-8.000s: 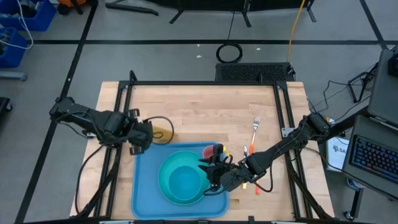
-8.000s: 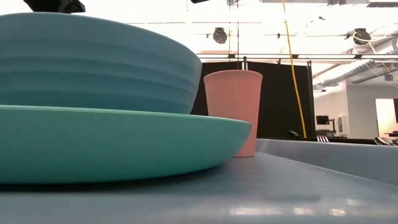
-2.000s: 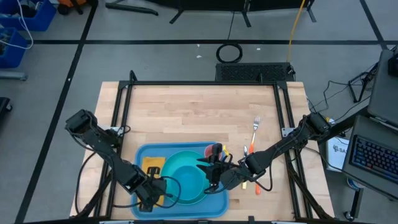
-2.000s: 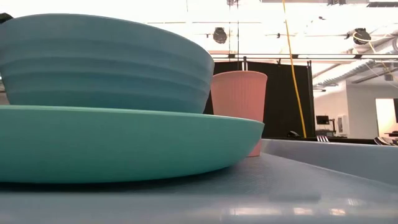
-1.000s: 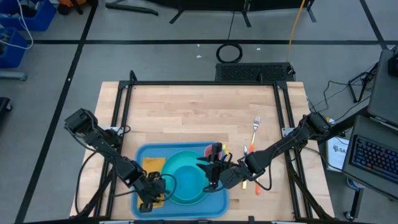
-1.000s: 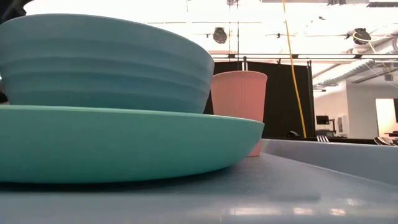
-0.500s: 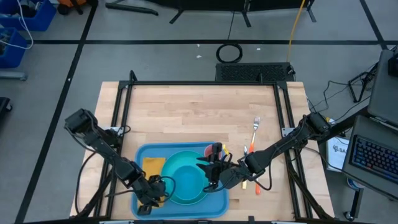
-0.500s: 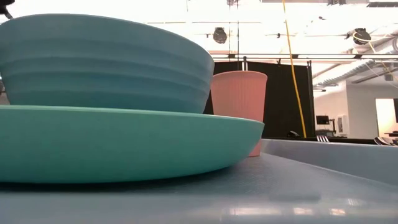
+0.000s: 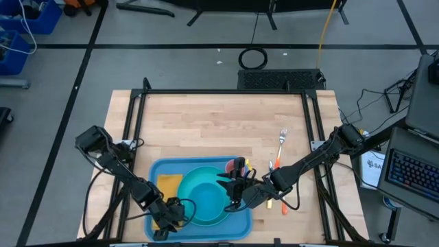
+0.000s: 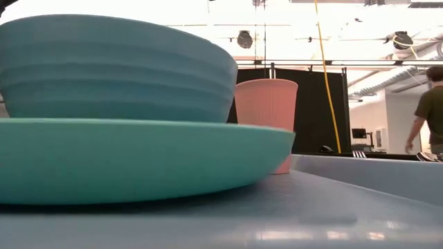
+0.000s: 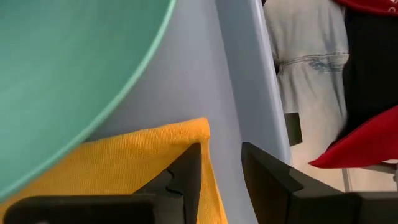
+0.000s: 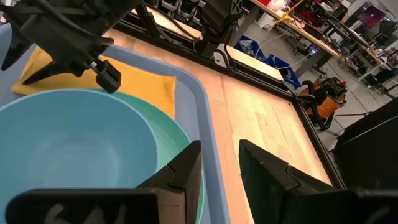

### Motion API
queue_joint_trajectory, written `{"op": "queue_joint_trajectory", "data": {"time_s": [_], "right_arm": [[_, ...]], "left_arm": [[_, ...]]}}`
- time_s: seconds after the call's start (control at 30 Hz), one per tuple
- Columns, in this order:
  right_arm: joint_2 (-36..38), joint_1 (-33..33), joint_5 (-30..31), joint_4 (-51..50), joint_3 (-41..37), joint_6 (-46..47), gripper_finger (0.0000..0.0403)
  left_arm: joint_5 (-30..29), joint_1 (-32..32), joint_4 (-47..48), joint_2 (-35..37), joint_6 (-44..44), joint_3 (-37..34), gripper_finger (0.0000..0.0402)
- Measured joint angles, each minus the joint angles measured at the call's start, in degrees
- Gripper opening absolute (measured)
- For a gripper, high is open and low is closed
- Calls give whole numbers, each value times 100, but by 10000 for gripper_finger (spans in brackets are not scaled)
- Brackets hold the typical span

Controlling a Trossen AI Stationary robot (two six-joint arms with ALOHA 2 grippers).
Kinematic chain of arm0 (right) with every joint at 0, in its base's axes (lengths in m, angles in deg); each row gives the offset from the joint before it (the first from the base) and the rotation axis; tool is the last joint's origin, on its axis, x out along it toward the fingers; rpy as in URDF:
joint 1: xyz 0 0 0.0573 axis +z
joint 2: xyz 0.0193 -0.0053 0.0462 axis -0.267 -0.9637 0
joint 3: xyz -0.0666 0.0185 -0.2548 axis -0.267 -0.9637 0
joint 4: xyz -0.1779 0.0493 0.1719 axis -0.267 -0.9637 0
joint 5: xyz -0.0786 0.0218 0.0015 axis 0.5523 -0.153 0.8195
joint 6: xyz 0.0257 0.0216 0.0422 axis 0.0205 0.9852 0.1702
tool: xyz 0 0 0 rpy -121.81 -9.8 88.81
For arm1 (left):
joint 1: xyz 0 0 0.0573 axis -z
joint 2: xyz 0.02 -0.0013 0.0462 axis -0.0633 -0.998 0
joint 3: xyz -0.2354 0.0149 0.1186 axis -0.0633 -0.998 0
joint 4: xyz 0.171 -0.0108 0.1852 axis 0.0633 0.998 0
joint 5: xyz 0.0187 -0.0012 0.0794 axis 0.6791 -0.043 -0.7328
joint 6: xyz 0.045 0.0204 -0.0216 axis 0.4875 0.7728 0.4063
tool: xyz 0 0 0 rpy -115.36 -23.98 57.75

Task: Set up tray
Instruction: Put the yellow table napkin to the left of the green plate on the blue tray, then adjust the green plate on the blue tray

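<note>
The blue tray (image 9: 153,170) lies at the table's near middle. On it stands a turquoise plate (image 9: 184,189) with a light blue bowl (image 9: 207,203) in it, and a pink cup (image 9: 230,167) stands at the far right corner. A yellow napkin (image 9: 168,184) lies flat on the tray floor, left of the plate. My left gripper (image 9: 170,214) slants down over the napkin's near end, its fingers a little apart (image 11: 221,162) astride a near corner. My right gripper (image 9: 232,191) hangs open above the tray's right side, with nothing between its fingers (image 12: 219,158). My left gripper slants down from the far left. One fingertip (image 11: 189,163) stands over the napkin's edge (image 11: 202,134), and the other (image 11: 264,171) over the bare tray floor. The napkin lies flat, not gathered between them. Whether either finger touches it, I cannot tell.
A fork (image 9: 280,142) and orange-handled pieces (image 9: 283,206) lie on the wood right of the tray. The table's far half is bare wood (image 9: 219,123). A person (image 10: 430,104) stands in the room beyond.
My left gripper has come a long way down and across toward the napkin's near end and turned a good deal. The napkin, dishes and right arm have kept still. A person has come into the low view at the right.
</note>
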State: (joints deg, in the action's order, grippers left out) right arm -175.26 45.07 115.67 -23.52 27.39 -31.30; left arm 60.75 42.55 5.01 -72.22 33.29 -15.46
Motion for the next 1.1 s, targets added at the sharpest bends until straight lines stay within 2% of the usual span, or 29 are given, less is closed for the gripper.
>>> {"op": "queue_joint_trajectory", "data": {"time_s": [0.23, 0.67, 0.9, 1.1], "right_arm": [[0, 0, 2, 0, 0, 0, 100], [1, 0, 2, -11, 0, -1, 100], [0, 22, -45, -64, 0, 135, 100], [0, 80, -722, -138, -2, 699, 100]], "left_arm": [[7, 0, -31, -68, -103, 12, 120], [-572, 76, 500, 816, 36, -8, 120], [-1522, 83, 1647, 1011, -103, -7, 120], [-2583, 178, 1895, 1005, -113, -9, 120]]}}
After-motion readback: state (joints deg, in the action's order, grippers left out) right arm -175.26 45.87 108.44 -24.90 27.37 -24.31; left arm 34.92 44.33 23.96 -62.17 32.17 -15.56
